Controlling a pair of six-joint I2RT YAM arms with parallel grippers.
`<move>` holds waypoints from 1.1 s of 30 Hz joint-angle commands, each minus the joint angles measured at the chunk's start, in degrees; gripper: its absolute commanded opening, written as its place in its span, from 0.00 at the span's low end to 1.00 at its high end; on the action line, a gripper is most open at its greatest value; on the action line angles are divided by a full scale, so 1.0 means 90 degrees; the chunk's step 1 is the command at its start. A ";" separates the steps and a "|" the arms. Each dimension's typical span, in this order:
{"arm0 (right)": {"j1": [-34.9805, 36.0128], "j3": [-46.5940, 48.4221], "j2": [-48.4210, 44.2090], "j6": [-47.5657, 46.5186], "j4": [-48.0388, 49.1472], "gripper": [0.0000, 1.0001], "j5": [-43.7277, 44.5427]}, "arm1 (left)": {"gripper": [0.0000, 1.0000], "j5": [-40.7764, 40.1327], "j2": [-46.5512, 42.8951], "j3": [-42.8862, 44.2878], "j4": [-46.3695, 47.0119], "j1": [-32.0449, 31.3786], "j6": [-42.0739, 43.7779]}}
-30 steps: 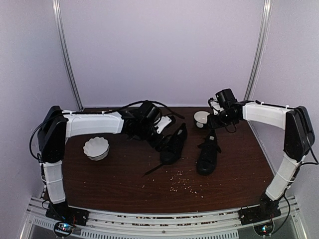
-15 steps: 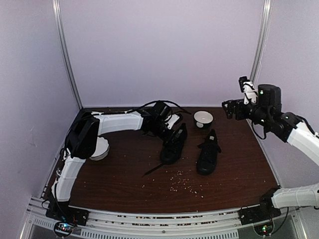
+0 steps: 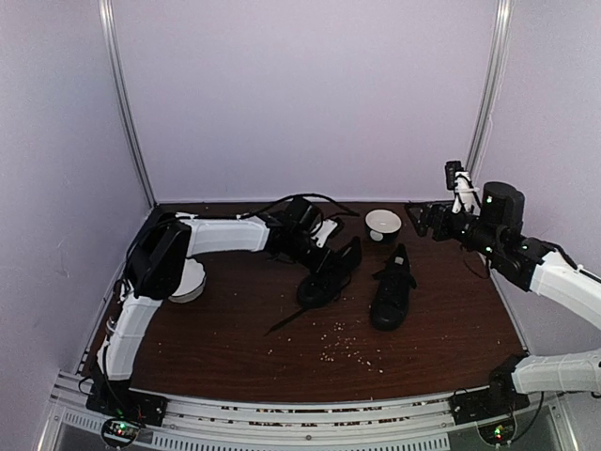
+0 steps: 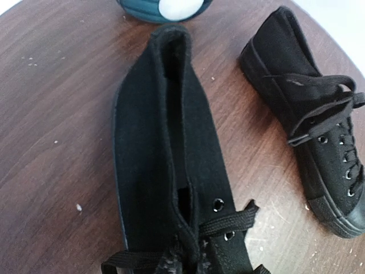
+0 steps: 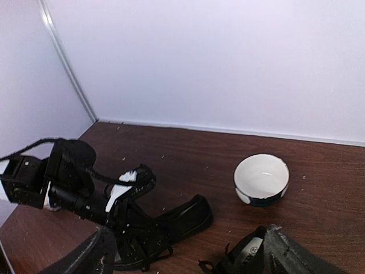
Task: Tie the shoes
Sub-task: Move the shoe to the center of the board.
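Observation:
Two black shoes lie on the brown table. My left gripper [image 3: 326, 260] is shut over the left shoe [image 3: 324, 277], with its fingers pinched at the laces in the middle of the throat [image 4: 191, 254]. That shoe [image 4: 162, 142] fills the left wrist view, heel pointing away. The right shoe [image 3: 392, 289] lies apart to its right, with its laces [image 4: 319, 117] loose and untied. My right gripper [image 3: 423, 218] hangs open in the air at the back right, holding nothing. In its own view both fingers [image 5: 94, 254] frame the shoes [image 5: 171, 225] far below.
A white bowl with a dark outside [image 3: 382, 224] stands behind the shoes. A second white bowl [image 3: 192, 282] sits at the left, half hidden by my left arm. Pale crumbs [image 3: 346, 348] are scattered in front of the shoes. A loose lace end [image 3: 286, 321] trails toward the front.
My left gripper has gone from open to shut on the left shoe's laces, and the shoe shifted slightly. My right arm rose from beside the bowl and opened, then dipped slightly.

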 commanded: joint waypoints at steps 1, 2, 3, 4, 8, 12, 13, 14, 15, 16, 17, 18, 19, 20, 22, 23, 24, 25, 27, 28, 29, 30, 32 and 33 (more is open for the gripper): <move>0.0378 0.0146 0.0351 0.0216 -0.0653 0.87 -0.1166 | 0.00 -0.0064 -0.0896 -0.1071 0.0682 -0.0002 -0.0553; 0.0548 0.0140 0.0419 0.0184 -0.0768 0.86 -0.1157 | 0.00 -0.0235 -0.1128 -0.1386 0.0824 0.0002 -0.0719; 0.0709 0.0135 0.0484 0.0137 -0.0911 0.85 -0.1125 | 0.00 -0.0413 -0.1375 -0.1675 0.0918 0.0007 -0.0893; 0.0862 0.0140 0.0526 0.0105 -0.1049 0.85 -0.1073 | 0.00 -0.0522 -0.1612 -0.1962 0.1012 0.0016 -0.1077; 0.1395 -0.0004 0.0621 0.0145 -0.1318 0.83 -0.0886 | 0.00 -0.0495 -0.2353 -0.3118 0.1409 0.0018 -0.1828; 0.2154 -0.0043 0.0925 0.0075 -0.1825 0.79 -0.0390 | 0.00 -0.1243 -0.3279 -0.4479 0.1867 0.0015 -0.2770; 0.2265 -0.0013 0.1009 0.0054 -0.1922 0.78 -0.0287 | 0.00 -0.1464 -0.3434 -0.4670 0.1956 0.0010 -0.2942; 0.2378 0.0033 0.1086 0.0026 -0.2008 0.78 -0.0180 | 0.00 -0.1711 -0.3607 -0.4872 0.2095 0.0012 -0.3108; 0.2485 0.0087 0.1158 -0.0012 -0.2081 0.77 -0.0081 | 0.00 -0.1913 -0.3746 -0.5049 0.2244 0.0017 -0.3257; 0.2577 0.0129 0.1226 -0.0051 -0.2129 0.77 -0.0035 | 0.00 -0.2077 -0.3852 -0.5173 0.2341 0.0013 -0.3383; 0.2658 0.0150 0.1273 -0.0088 -0.2146 0.77 -0.0025 | 0.00 -0.2218 -0.3924 -0.5243 0.2388 0.0015 -0.3469; 0.2730 0.0182 0.1314 -0.0141 -0.2157 0.77 -0.0034 | 0.00 -0.2311 -0.3965 -0.5279 0.2426 0.0012 -0.3525; 0.2811 0.0208 0.1339 -0.0216 -0.2154 0.77 -0.0071 | 0.00 -0.2357 -0.3980 -0.5292 0.2469 0.0006 -0.3541; 0.2891 0.0247 0.1377 -0.0322 -0.2153 0.77 -0.0132 | 0.00 -0.2390 -0.3958 -0.5268 0.2474 0.0016 -0.3529; 0.3103 0.0376 0.1499 -0.0624 -0.2165 0.77 -0.0319 | 0.00 -0.2396 -0.3851 -0.5140 0.2366 0.0018 -0.3394; 0.3256 0.0477 0.1592 -0.0803 -0.2211 0.76 -0.0412 | 0.00 -0.2390 -0.3787 -0.5033 0.2250 0.0015 -0.3322; 0.3377 0.0596 0.1696 -0.0993 -0.2248 0.76 -0.0511 | 0.00 -0.2351 -0.3719 -0.4934 0.2181 0.0017 -0.3238; 0.3491 0.0709 0.1825 -0.1149 -0.2265 0.76 -0.0579 | 0.00 -0.2301 -0.3680 -0.4853 0.2117 0.0020 -0.3155; 0.3739 0.0978 0.2111 -0.1545 -0.2317 0.75 -0.0731 | 0.22 -0.2201 -0.3690 -0.4760 0.2080 0.0015 -0.2977; 0.3841 0.1147 0.2336 -0.1706 -0.2359 0.75 -0.0788 | 0.33 -0.2166 -0.3744 -0.4701 0.2037 0.0017 -0.2854; 0.3954 0.1343 0.2526 -0.1916 -0.2435 0.75 -0.0885 | 0.45 -0.2173 -0.3813 -0.4651 0.1970 0.0010 -0.2714; 0.4059 0.1572 0.2740 -0.2128 -0.2533 0.75 -0.1013 | 0.54 -0.2217 -0.3892 -0.4598 0.1864 0.0022 -0.2583; 0.4294 0.2141 0.3309 -0.2682 -0.2882 0.76 -0.1358 | 0.70 -0.2372 -0.4086 -0.4472 0.1572 0.0054 -0.2337; 0.4398 0.2536 0.3637 -0.2959 -0.3179 0.76 -0.1525 | 0.74 -0.2426 -0.4190 -0.4403 0.1395 0.0102 -0.2205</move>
